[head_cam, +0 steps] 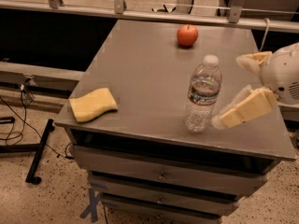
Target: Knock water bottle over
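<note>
At the counter's [140, 69] left front corner lies a yellow sponge [93, 105], flat and well apart from everything else. Further right, near the rear edge, sits an apple [187, 35], also well apart from the work zone.

Right of centre and near the front edge, the bottle [203, 94] stands upright with its cap on top and its long axis vertical. Bare counter surrounds its base on the left and at the rear.

At the right edge of the view, the tool [229, 91] hangs over the counter's right side. Its two fingers are spread, with nothing between them. The lower finger [243, 110] slants down toward the bottle, and its tip ends just beside the bottle's lower body. Contact cannot be confirmed. The upper finger sits higher and further right, near cap level but apart from the bottle.

Key relation: the bottle lies directly left of the tool, with its long axis across the likely push line. A leftward sweep would probably tip the bottle onto open counter. Contact above the label would likely tip it more readily than contact near the base, which may only slide it.
</note>
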Robot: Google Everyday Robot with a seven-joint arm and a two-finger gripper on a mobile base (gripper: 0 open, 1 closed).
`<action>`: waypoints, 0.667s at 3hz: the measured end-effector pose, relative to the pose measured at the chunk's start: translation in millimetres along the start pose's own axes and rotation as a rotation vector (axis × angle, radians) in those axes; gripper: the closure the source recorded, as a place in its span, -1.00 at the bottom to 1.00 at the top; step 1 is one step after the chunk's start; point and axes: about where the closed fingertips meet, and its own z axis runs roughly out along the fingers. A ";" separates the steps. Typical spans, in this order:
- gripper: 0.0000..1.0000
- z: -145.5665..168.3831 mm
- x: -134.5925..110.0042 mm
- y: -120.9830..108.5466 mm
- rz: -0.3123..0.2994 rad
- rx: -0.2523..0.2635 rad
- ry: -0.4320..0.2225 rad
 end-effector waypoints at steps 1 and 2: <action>-1.00 13.3 -6.2 -0.1 0.037 0.046 -0.132; -0.77 25.0 -7.5 0.3 0.081 0.086 -0.213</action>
